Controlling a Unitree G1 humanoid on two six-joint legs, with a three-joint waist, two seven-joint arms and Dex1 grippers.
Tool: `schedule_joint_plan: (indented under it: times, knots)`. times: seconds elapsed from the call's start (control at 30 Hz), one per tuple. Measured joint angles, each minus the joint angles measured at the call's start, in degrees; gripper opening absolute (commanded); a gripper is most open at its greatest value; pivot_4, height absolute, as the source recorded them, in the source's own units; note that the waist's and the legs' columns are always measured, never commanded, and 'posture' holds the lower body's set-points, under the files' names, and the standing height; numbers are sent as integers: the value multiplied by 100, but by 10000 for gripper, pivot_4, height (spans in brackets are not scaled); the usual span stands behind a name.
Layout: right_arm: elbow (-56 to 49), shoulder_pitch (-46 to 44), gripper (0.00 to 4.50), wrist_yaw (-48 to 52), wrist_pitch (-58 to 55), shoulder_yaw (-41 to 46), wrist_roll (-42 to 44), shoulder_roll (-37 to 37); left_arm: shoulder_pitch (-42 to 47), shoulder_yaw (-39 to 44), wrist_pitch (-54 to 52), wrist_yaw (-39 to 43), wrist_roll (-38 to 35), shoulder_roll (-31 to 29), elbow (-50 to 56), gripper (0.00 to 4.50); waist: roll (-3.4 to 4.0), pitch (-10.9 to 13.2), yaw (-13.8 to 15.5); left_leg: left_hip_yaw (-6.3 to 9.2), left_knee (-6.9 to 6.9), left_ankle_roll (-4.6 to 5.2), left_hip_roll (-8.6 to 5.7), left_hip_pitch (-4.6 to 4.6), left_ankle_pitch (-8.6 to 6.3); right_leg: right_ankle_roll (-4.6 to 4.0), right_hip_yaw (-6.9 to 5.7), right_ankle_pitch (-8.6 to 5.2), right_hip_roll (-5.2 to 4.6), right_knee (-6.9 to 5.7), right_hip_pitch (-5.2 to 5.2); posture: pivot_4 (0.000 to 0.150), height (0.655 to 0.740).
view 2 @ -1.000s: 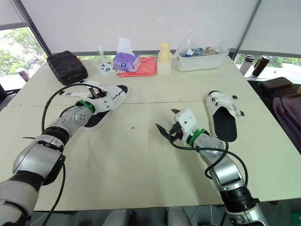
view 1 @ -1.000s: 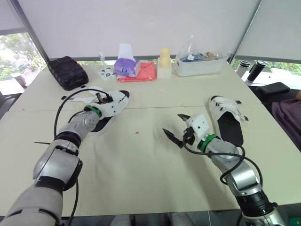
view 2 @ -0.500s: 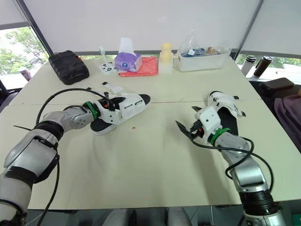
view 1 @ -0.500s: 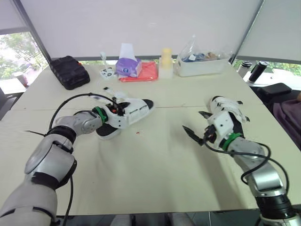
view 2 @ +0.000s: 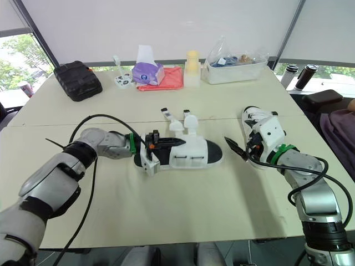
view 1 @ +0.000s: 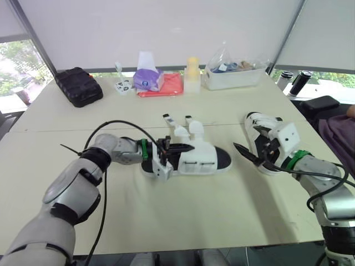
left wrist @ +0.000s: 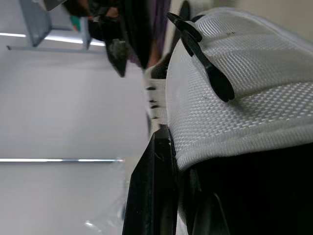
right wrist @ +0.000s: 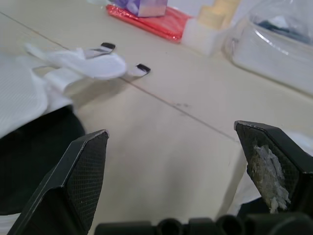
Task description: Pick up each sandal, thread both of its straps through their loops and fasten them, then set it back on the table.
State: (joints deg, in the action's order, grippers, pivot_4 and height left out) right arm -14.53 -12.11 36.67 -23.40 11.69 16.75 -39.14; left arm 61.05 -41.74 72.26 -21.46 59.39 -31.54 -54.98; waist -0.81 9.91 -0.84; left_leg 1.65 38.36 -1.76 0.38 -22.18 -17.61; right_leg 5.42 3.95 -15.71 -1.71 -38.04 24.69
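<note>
One sandal is on the table (view 1: pixel 183 221) and the near one is held up over it. The near sandal (view 1: pixel 191 158) was in the upper left of the head view a second ago and is now at frame centre. My left gripper (view 1: pixel 177 149) has come across with it and is clamped on its white mesh upper, one black finger over the top. Its loose straps (view 1: pixel 178 128) splay toward the upper side of the frame. My right gripper (right wrist: pixel 171 132) has swung from centre to the right. It is spread wide and empty, just beside the other sandal (view 1: pixel 265 121), which has not moved.
</note>
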Motion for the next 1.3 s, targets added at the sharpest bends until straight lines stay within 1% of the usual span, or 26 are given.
schedule_joint_plan:
  times: [0.2,0.47,0.5,0.57,0.6,0.63,0.73,0.77,0.8,0.9,0.97,1.03,1.1,1.17,1.2,1.3]
  knots:
    - [-342,67,45000,193,-253,48,273,-60,-128,-15,217,0,197,-468,467,574,0,0,23,0,3,0,0,-2,0,0,0,0,-2,0,-1,1500,7400]
    - [-371,73,45000,177,-379,-174,331,68,-291,-12,128,11,203,-401,613,574,0,-1,26,2,25,5,-1,-6,-3,0,-2,0,-3,-5,-5,1500,7400]
    - [-371,73,45000,172,-381,-209,333,91,-291,-12,101,14,203,-390,617,3540,0,-1,25,3,33,9,0,-9,-5,0,-3,0,-2,-7,-5,1500,7400]
    - [-371,73,45000,155,-381,-233,334,102,-292,-11,72,42,198,-374,621,10929,0,-1,25,4,50,15,0,-15,-8,0,-5,0,-2,-12,-5,1500,7400]
    - [-371,72,45000,149,-380,-233,333,102,-292,-8,68,77,189,-367,621,16165,0,-1,25,4,55,17,0,-15,-10,0,-5,0,-2,-14,-7,1500,7400]
    - [-371,72,45000,146,-380,-233,333,102,-294,-4,56,121,180,-368,632,20081,0,-1,24,4,58,17,0,-15,-10,2,-5,1,-2,-14,-8,1500,7400]
    - [-370,72,45000,141,-379,-233,330,102,-366,20,-27,132,185,-411,821,36854,1,-1,21,5,62,18,0,-15,-10,4,-5,2,-2,-15,-10,1500,7400]
    - [-369,72,45000,141,-378,-235,329,102,-400,27,-45,134,185,-413,880,41678,1,-1,17,5,62,18,0,-15,-11,4,-5,2,-1,-15,-9,1500,7400]
    - [-365,70,45000,140,-378,-236,327,102,-424,28,-45,148,183,-411,923,44771,1,-1,14,5,62,18,1,-15,-11,4,-5,2,0,-16,-9,1500,7400]
    - [-291,21,45000,130,-376,-243,319,145,-440,94,-31,404,-50,-450,918,44771,2,-2,10,5,64,18,1,-14,-11,4,-5,2,0,-17,-10,1500,7400]
    - [-217,-53,45000,124,-376,-262,316,198,-468,140,9,862,-520,-488,670,44771,2,-2,-4,5,65,18,2,-13,-11,4,-5,2,2,-18,-10,1500,7400]
    - [-123,-92,45000,114,-369,-295,284,203,-599,291,75,1488,-1295,-699,503,44771,2,-3,-22,5,65,19,7,-13,-11,4,-5,2,5,-18,-10,1500,7400]
    - [-43,-122,45000,101,-355,-354,250,217,-872,458,30,2140,-2282,-949,577,44771,5,-4,-24,5,65,20,9,-13,-11,4,-5,2,4,-18,-9,1500,7400]
    - [35,-152,45000,97,-285,-394,231,255,-1292,593,-191,2779,-3305,-1175,967,44771,5,-4,-16,5,67,20,13,-13,-11,4,-5,2,0,-18,-10,1500,7400]
    - [44,-148,45000,96,-261,-401,226,262,-1393,631,-248,2903,-3507,-1205,1061,44771,6,-4,-13,5,68,20,13,-13,-11,4,-5,2,0,-18,-10,1500,7400]
    - [214,-254,45000,95,-184,-468,215,356,-2353,1071,-1226,3612,-4910,-1410,2165,44771,8,-6,-16,7,70,21,29,-14,-12,4,-4,2,-5,-20,-10,1500,7400]
